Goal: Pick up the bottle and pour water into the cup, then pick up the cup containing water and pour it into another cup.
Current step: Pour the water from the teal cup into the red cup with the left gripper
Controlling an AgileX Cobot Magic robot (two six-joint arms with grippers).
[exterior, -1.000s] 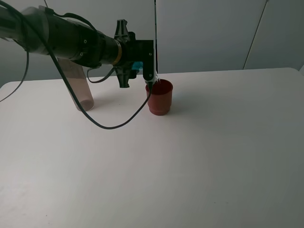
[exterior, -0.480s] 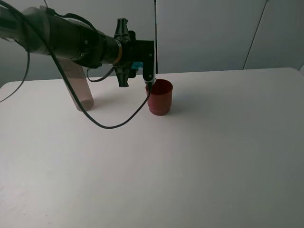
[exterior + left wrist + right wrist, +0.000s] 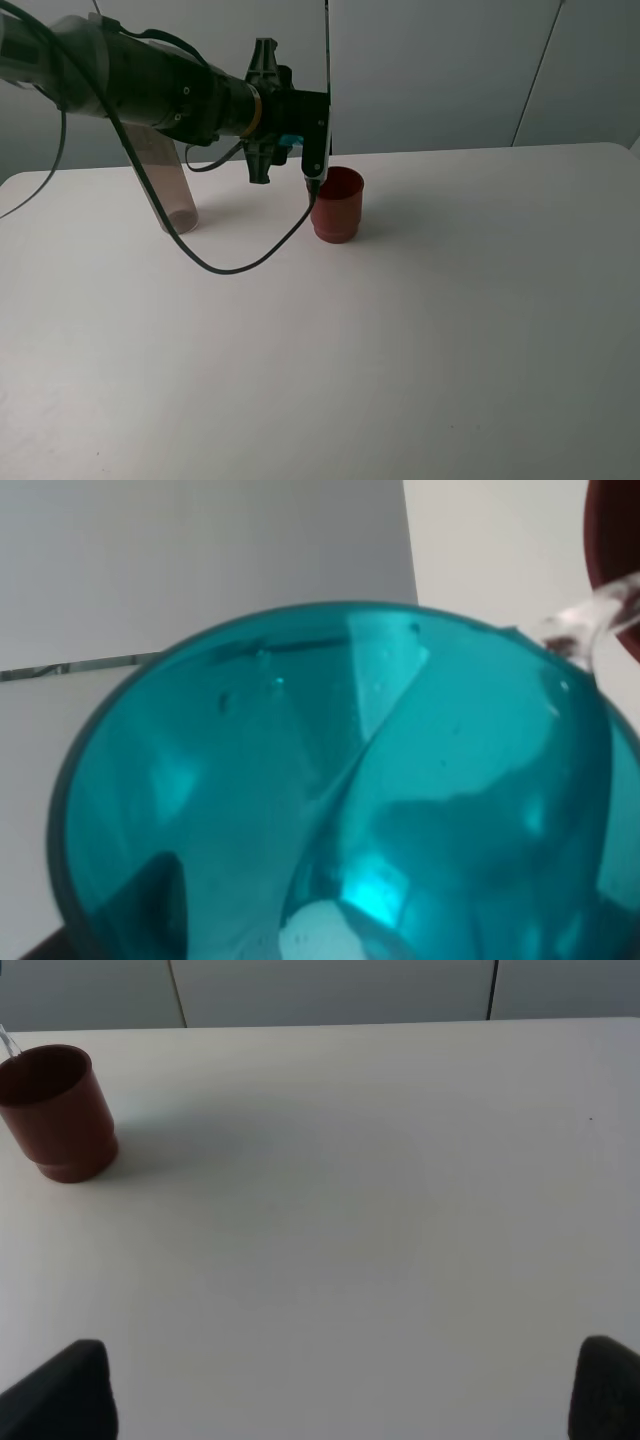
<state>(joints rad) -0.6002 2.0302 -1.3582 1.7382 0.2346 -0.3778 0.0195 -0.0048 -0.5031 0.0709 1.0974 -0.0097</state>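
Observation:
My left gripper is shut on the translucent teal cup and holds it tipped on its side just above the left rim of the dark red cup. From the high camera only a sliver of teal shows behind the wrist. In the left wrist view a thin stream of water leaves the teal rim toward the red cup. The tinted bottle stands at the back left, partly behind the arm. My right gripper is open well above the table, far from the red cup.
A black cable loops down from the left arm and back up to the gripper, left of the red cup. Grey wall panels stand behind the table's far edge.
The left wrist has rolled a little further over the red cup. The bright splash of water seen at the red rim a second ago no longer shows from the high camera.

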